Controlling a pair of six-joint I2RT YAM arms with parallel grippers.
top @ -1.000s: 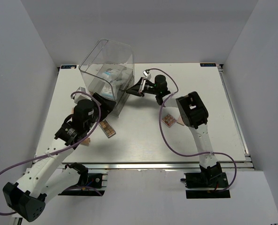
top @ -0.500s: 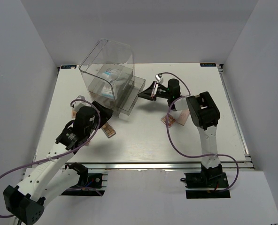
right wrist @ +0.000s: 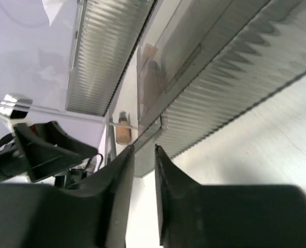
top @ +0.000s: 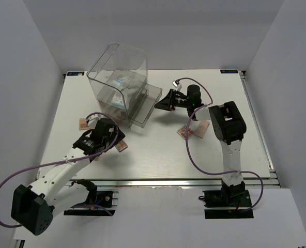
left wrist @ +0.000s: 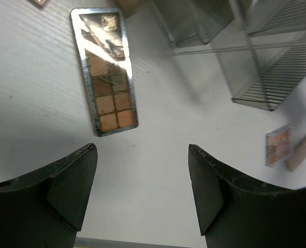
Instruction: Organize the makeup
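A long brown eyeshadow palette point(left wrist: 105, 72) lies flat on the white table just ahead of my left gripper point(left wrist: 142, 150), which hovers wide open with nothing in it. From above, that palette point(top: 121, 145) peeks out beside the left gripper point(top: 116, 137). My right gripper point(top: 158, 104) is at the front of the clear box's pulled-out drawer point(top: 142, 106). Its jaws stand a narrow gap apart, with the drawer's ribbed rim point(right wrist: 194, 108) just beyond the right gripper point(right wrist: 143, 149). A tan foundation bottle point(right wrist: 123, 132) shows past the drawer. White-and-blue packets point(top: 123, 81) lie inside the box.
The large clear box point(top: 117, 67) stands at the back left. A small palette point(top: 85, 123) lies left of my left arm. Two more small items point(top: 186, 133) point(top: 200, 128) sit by my right arm's forearm. The table's raised frame point(top: 256, 119) runs along the right.
The drawer slid out to the right with my right gripper, whose jaws have now parted slightly. My left gripper drew back from the box's base to above the brown palette.
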